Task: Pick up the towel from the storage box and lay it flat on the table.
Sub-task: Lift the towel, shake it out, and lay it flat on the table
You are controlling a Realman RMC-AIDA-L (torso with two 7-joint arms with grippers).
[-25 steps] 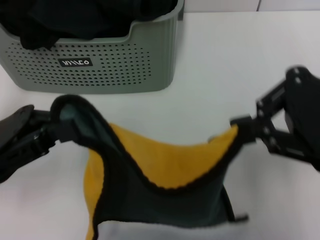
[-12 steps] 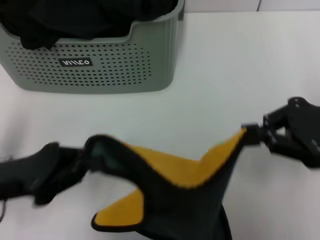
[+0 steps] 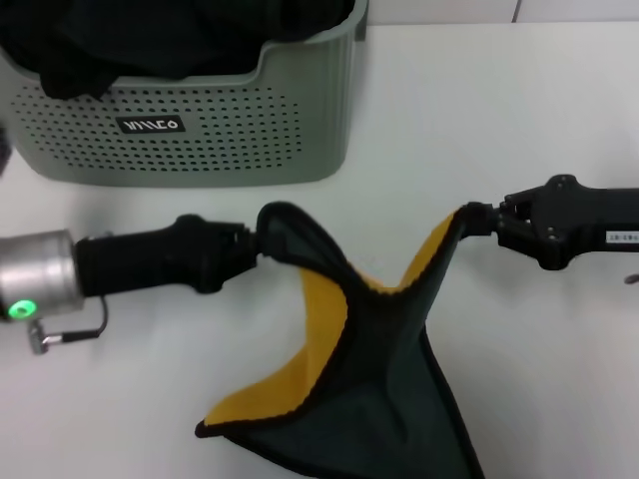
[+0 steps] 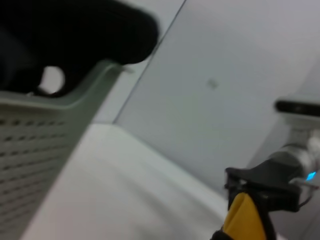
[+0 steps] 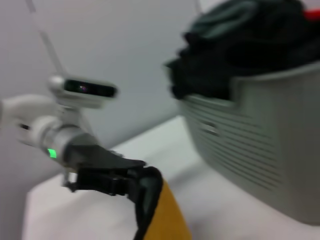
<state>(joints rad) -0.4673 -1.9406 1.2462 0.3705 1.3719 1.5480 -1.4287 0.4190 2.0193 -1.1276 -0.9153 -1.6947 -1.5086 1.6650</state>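
Your left hand (image 3: pixel 256 242) and right hand (image 3: pixel 477 220) each pinch a towel (image 3: pixel 369 379) corner, holding it spread to lay flat on the desk (image 3: pixel 499 110).

Left gripper (image 3: pixel 258 242): matte black, long tapering housing, narrow at tip. Behind it, silver metal wrist cylinder (image 3: pixel 35 274) with lit green indicator light (image 3: pixel 20 308). Thin black cable (image 3: pixel 75 332) loops out from under cylinder, ends in small silver plug. In right wrist view, white arm segment behind silver cylinder, flat dark camera bar mounted above it.

Right gripper (image 3: pixel 477 219): matte black, angular blocky body with rounded joint knuckles. Small white label (image 3: pixel 622 237) with dark print on arm behind it. In left wrist view, silver wrist ring with blue light behind black body.
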